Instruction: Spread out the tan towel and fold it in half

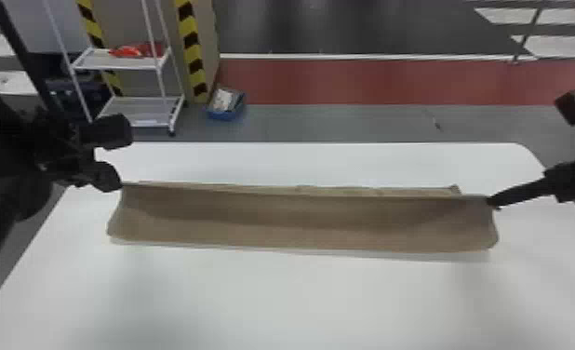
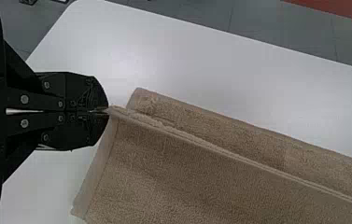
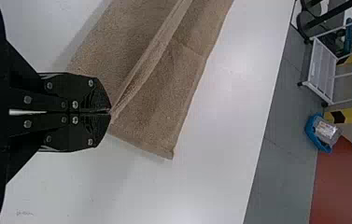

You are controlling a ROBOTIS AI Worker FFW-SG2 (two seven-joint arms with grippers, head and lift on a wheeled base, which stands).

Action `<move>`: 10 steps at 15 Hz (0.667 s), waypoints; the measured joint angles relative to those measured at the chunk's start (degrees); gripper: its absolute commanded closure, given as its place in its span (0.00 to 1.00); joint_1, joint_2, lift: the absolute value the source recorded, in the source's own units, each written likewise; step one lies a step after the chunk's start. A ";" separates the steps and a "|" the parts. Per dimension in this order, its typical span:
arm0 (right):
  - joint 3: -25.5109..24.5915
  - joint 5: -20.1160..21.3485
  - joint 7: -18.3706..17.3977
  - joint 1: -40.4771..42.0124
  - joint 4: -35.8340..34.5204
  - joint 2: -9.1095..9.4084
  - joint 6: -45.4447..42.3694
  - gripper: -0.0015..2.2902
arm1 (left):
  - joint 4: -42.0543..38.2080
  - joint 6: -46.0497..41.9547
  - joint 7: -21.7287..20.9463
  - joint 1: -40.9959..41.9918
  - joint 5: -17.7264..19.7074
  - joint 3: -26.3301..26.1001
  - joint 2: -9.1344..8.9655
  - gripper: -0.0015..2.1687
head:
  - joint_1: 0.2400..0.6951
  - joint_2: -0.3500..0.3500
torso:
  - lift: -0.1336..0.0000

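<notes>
Tan towel: the tan towel forms a long, narrow shape across the white table, with its upper edge stretched between the two grippers; its cloth looks soft, with a short, rough pile, and one broad panel slopes down from this edge on the near side
Far strip: behind the stretched edge, a flatter strip of the same towel lies on the table, and its border is a little wavy
Left gripper: the left gripper is at the left end of the towel; its two flat black fingers are pressed together, with the corner of the cloth pinched at the tips
Right gripper: the right gripper is at the right end; its fingers are also closed, and they grip the stretched edge by its end
Table: it has a smooth, matt white top with rounded far corners
Floor behind: there stand a white metal trolley with two shelves and, just beside a yellow-and-black striped pillar, a blue box; farther off runs a dull red band of floor
</notes>
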 measured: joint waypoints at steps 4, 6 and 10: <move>1.15 0.68 0.00 -0.64 1.43 0.74 -0.65 0.71 | 2.85 -0.14 0.68 -1.56 -1.02 0.24 -1.17 0.61 | 1.00 0.52 | 0.07; 1.27 1.34 0.00 -0.68 2.32 0.76 -0.77 0.71 | 3.84 -0.10 1.13 -2.05 -1.48 0.26 -1.30 0.61 | 1.00 0.52 | 0.07; 0.67 2.26 0.00 -0.75 3.72 1.11 -0.82 0.71 | 4.81 -0.10 1.80 -2.79 -1.80 0.28 -1.32 0.61 | 1.00 0.52 | 0.07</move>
